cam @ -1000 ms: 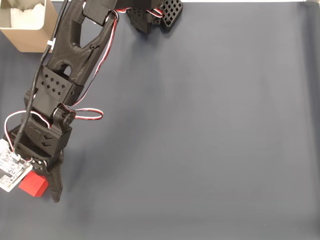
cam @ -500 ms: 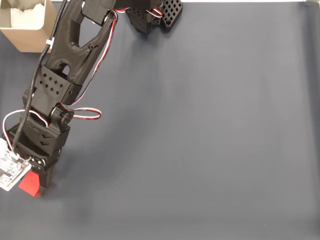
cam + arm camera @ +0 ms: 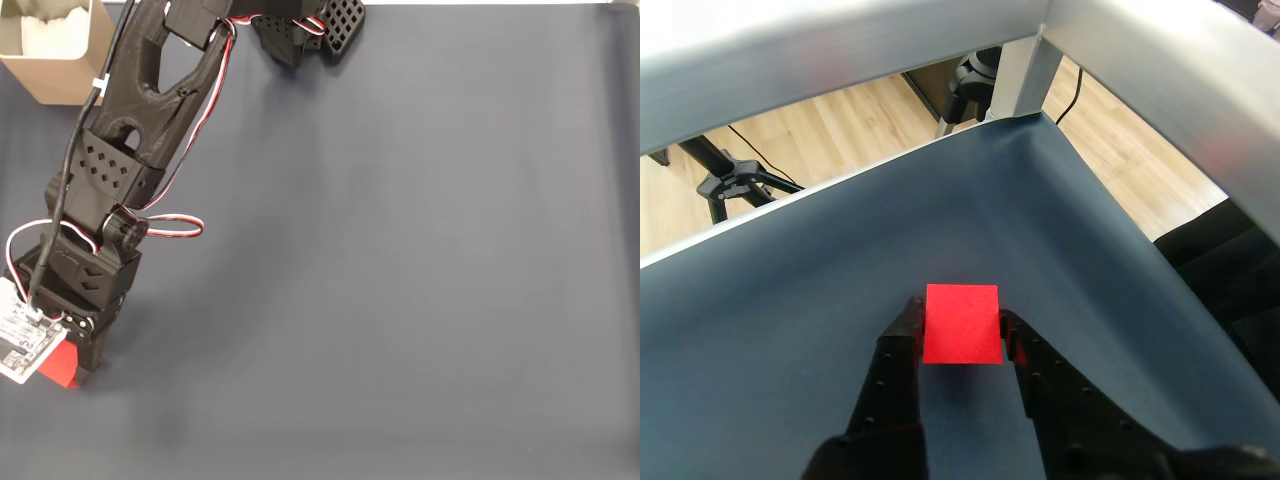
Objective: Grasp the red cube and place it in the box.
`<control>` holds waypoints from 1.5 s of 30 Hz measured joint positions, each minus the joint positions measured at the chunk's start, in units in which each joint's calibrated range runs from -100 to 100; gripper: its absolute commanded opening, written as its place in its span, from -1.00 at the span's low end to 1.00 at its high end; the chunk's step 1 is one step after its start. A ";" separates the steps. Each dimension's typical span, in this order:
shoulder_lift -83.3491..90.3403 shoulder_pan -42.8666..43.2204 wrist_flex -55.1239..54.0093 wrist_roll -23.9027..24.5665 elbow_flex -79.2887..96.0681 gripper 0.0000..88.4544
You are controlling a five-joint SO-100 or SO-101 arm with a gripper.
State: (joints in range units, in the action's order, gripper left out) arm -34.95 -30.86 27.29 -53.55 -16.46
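The red cube lies on the dark mat near the left edge of the fixed view, half hidden under my gripper. From the wrist camera, the red cube sits squarely between the two black fingers, which press against its left and right faces. My gripper is shut on it, low over the mat. The beige box stands at the top left corner of the fixed view, far from the cube, with white lining visible inside.
The arm's black links stretch from the top centre down to the lower left, passing close beside the box. Dark mat covers the whole right side. In the wrist view, a metal frame and a tripod stand beyond the mat's edge.
The spread finger has swung in against the cube, so the gripper went from open to shut on it. The cube is now more covered by the gripper.
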 measured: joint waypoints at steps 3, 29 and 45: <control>1.56 0.00 1.83 0.00 0.54 -1.00; 36.56 -8.31 34.37 3.08 8.05 -1.00; 60.27 -18.84 30.87 3.03 32.64 -1.00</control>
State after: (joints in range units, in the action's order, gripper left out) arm 25.31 -49.70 58.15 -50.53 16.18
